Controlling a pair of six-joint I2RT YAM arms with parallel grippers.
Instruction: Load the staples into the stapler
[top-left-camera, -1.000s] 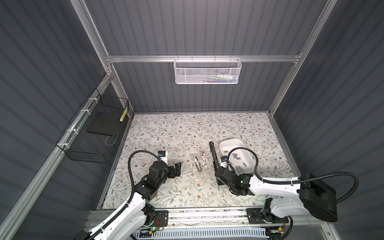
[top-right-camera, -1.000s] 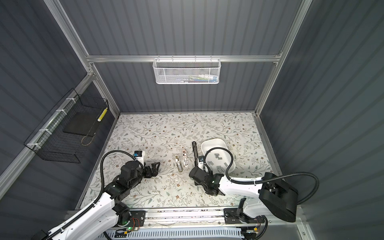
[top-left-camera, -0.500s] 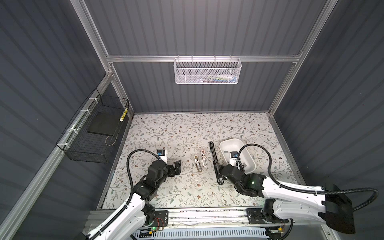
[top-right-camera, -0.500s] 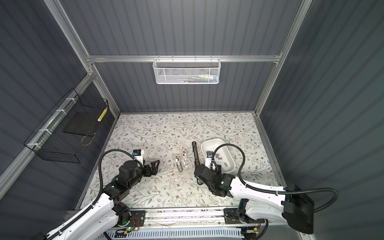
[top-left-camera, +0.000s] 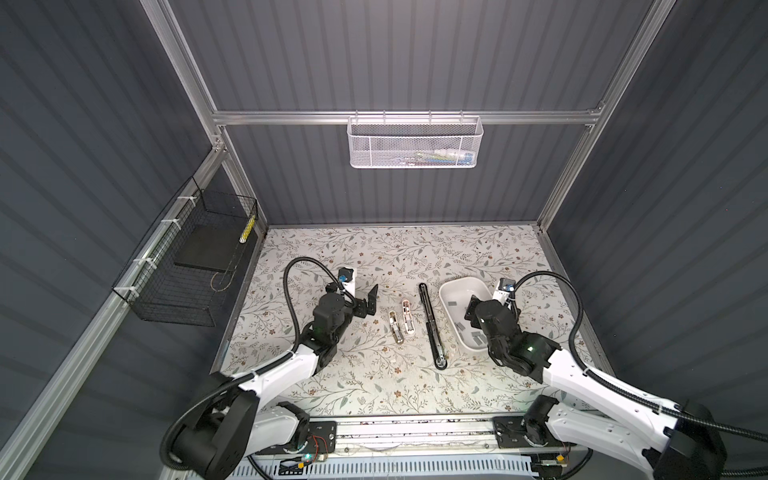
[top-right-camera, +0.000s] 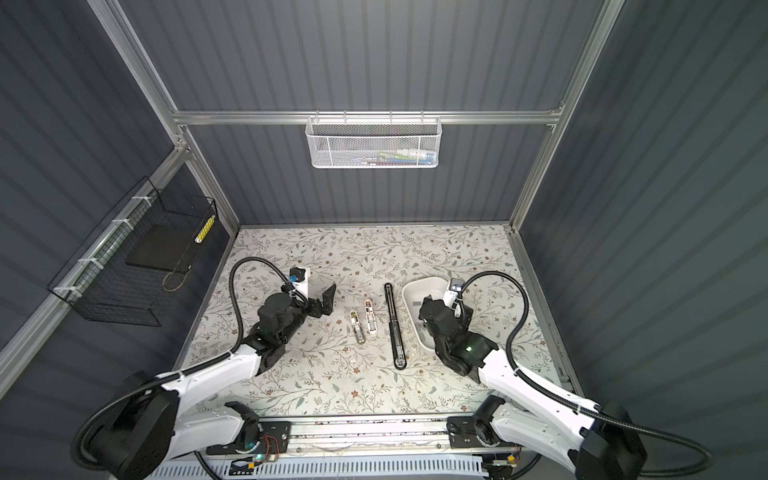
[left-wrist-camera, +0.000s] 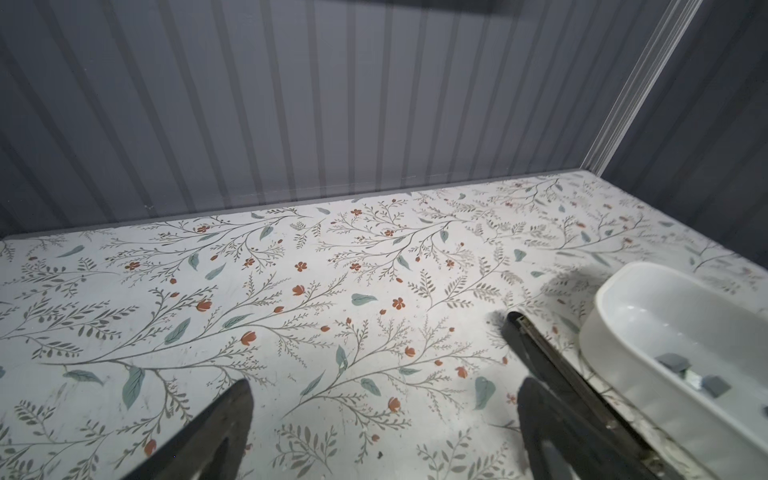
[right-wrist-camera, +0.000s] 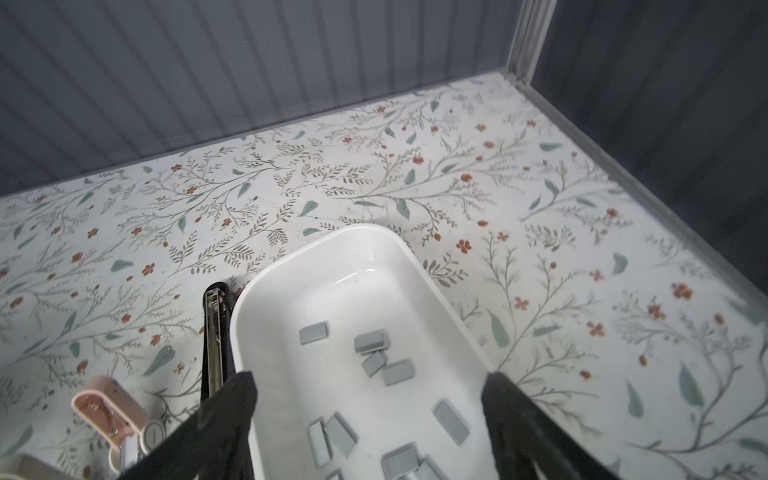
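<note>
The black stapler (top-left-camera: 432, 328) (top-right-camera: 395, 328) lies opened out flat as a long strip in the middle of the table, with its metal channel showing in the right wrist view (right-wrist-camera: 214, 332). Several small grey staples (right-wrist-camera: 397, 372) (top-left-camera: 452, 303) lie loose in a white tray (right-wrist-camera: 361, 257) (top-left-camera: 446, 291) just right of it. My right gripper (right-wrist-camera: 370, 380) (top-left-camera: 482, 313) hangs open over the tray's near half, its fingers astride the tray and holding nothing. My left gripper (top-left-camera: 369, 301) (left-wrist-camera: 384, 388) is open and empty over bare table, left of the stapler (left-wrist-camera: 552, 374).
Two small pink-and-white staplers (top-left-camera: 397, 328) (top-left-camera: 408, 318) lie between my left gripper and the black stapler; one shows in the right wrist view (right-wrist-camera: 99, 409). A black wire basket (top-left-camera: 187, 266) hangs on the left wall. A white mesh basket (top-left-camera: 415, 141) hangs on the back rail.
My right gripper has left the stapler's near end, opened its jaws and swung right, over the tray. The left arm has moved too, its gripper rising.
</note>
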